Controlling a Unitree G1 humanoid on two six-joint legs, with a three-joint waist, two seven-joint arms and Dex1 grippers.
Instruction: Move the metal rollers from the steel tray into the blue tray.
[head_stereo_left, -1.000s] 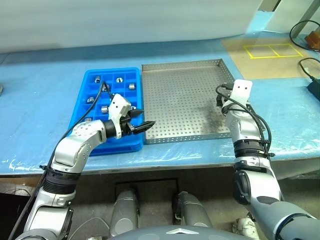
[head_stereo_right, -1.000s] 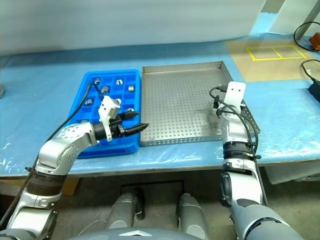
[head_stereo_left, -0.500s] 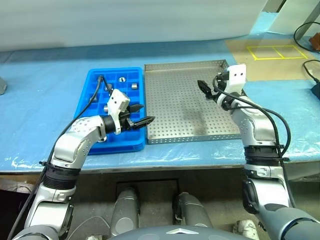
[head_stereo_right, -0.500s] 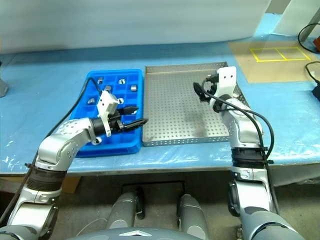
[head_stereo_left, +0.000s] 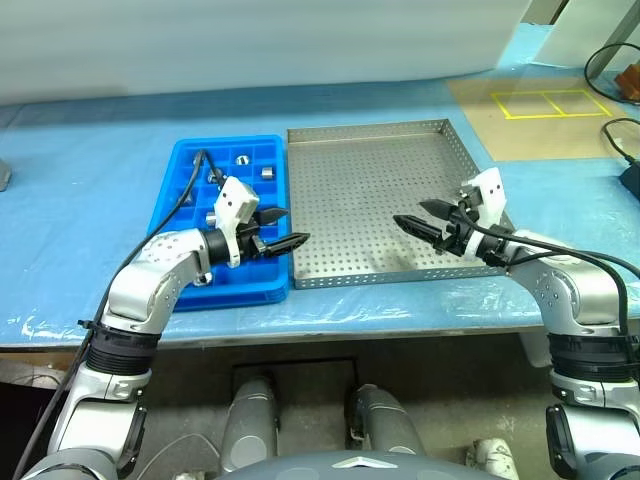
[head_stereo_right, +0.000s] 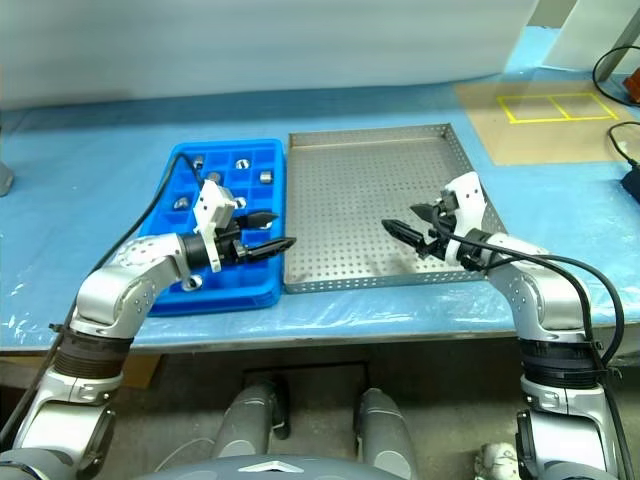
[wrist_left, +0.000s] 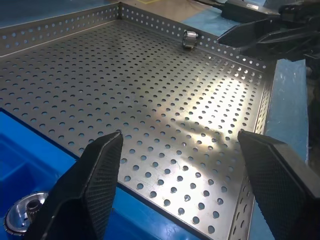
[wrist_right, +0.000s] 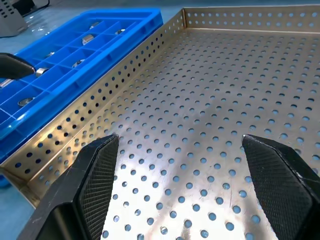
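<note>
**One roller left in steel tray**

Since a second ago, our right gripper (head_stereo_left: 428, 222) swung inward. Head view: rollers (head_stereo_left: 240, 157) sit in some cells of the blue tray (head_stereo_left: 185, 158). Left wrist: our left gripper (wrist_left: 180, 185), spread, empty; one roller (wrist_left: 189, 39) against the steel tray (wrist_left: 150, 100) rim. Right wrist: fingers (wrist_right: 95, 185) apart, empty.

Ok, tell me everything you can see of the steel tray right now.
The steel tray is a square of shiny grey metal with a floor full of small round holes and a low, perforated rim. It lies flat on the blue-covered table, its left side right beside the blue tray. One roller sits on its floor against the rim, near the open right gripper, which hangs over the near right part. The open left gripper hangs at its near left corner.
</note>
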